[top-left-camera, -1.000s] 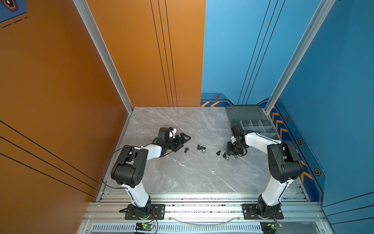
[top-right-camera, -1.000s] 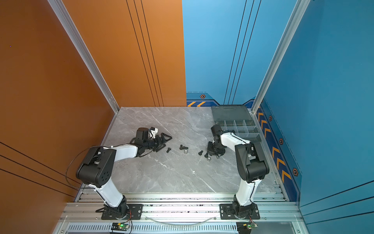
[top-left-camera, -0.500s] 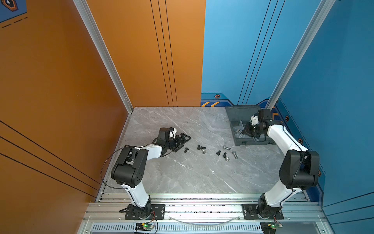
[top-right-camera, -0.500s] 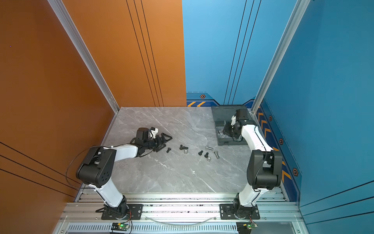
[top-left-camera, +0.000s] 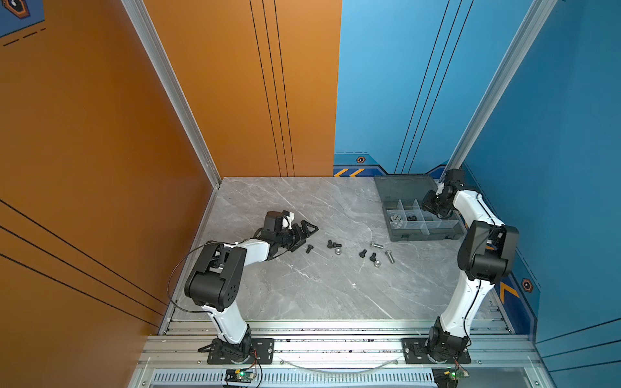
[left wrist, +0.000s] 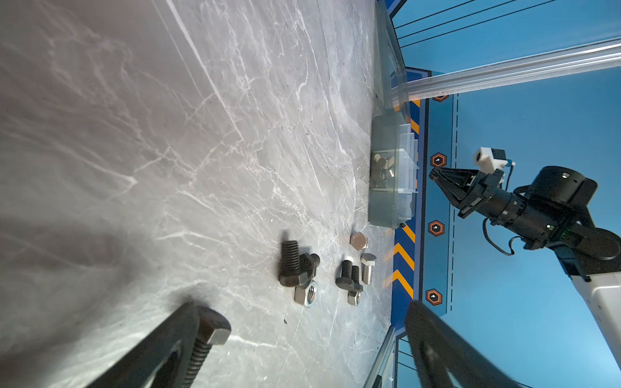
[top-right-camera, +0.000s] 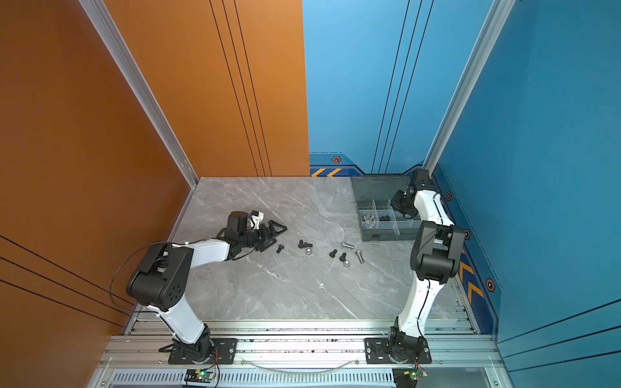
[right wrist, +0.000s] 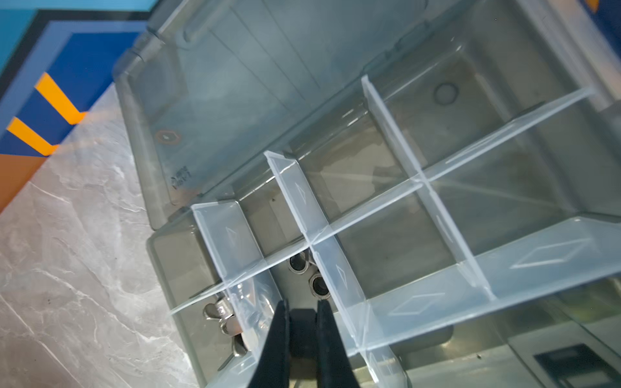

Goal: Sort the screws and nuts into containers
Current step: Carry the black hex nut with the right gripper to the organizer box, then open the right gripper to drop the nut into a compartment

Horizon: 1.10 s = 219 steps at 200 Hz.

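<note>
In both top views my right gripper [top-left-camera: 430, 205] [top-right-camera: 398, 203] hangs over the back of the smoky-grey organizer box [top-left-camera: 423, 236]. In the right wrist view it [right wrist: 302, 304] is shut on a small black nut [right wrist: 302, 322] above a container holding two black nuts [right wrist: 319, 285]. The neighbouring container holds silver wing nuts [right wrist: 225, 315]. My left gripper [top-left-camera: 307, 239] [left wrist: 300, 312] stands open low over the table, a black screw [left wrist: 205, 342] lying on the table below one finger. Loose black screws [top-left-camera: 332, 244], silver screws [top-left-camera: 389, 257] and silver nuts [top-left-camera: 338, 251] lie between the arms.
The box lid [top-left-camera: 406, 188] lies open flat behind the containers, near the blue back wall. Pale dividers [right wrist: 420, 181] stand up between the containers. The box sits close to the table's right edge. An aluminium rail [top-left-camera: 336, 327] runs along the front.
My right gripper rose from the cluster of screws and nuts on the table and swung back over the organizer box, staying shut. The left arm has not moved.
</note>
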Tool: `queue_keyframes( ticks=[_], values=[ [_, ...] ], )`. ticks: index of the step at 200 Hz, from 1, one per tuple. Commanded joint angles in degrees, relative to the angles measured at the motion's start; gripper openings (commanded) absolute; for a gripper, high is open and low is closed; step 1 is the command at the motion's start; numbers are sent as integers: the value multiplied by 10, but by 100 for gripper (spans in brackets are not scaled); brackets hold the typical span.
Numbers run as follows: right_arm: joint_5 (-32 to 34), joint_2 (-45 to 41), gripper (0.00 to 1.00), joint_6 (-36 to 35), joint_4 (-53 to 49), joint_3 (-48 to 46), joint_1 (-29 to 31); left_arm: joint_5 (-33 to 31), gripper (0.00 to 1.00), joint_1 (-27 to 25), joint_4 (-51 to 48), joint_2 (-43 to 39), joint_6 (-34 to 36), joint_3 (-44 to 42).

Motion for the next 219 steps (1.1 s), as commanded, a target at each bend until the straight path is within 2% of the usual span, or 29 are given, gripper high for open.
queue_keyframes(
  ticks=[1, 154, 172, 190, 219],
  values=[
    [8, 3, 0, 1, -22, 15, 8, -5, 98, -5, 1, -14, 3, 11],
    [32, 46, 0, 0, -17, 0, 46, -3, 98, -5, 1, -9, 5, 12],
    [34, 48, 5, -1, -19, 2, 47, -3, 98, -5, 0, -8, 5, 10],
    [41, 48, 21, -4, -25, 6, 48, -3, 98, -5, 0, -8, 5, 10],
    [47, 41, 32, -8, -30, 9, 49, -3, 98, -5, 1, -7, 5, 11]
  ],
)
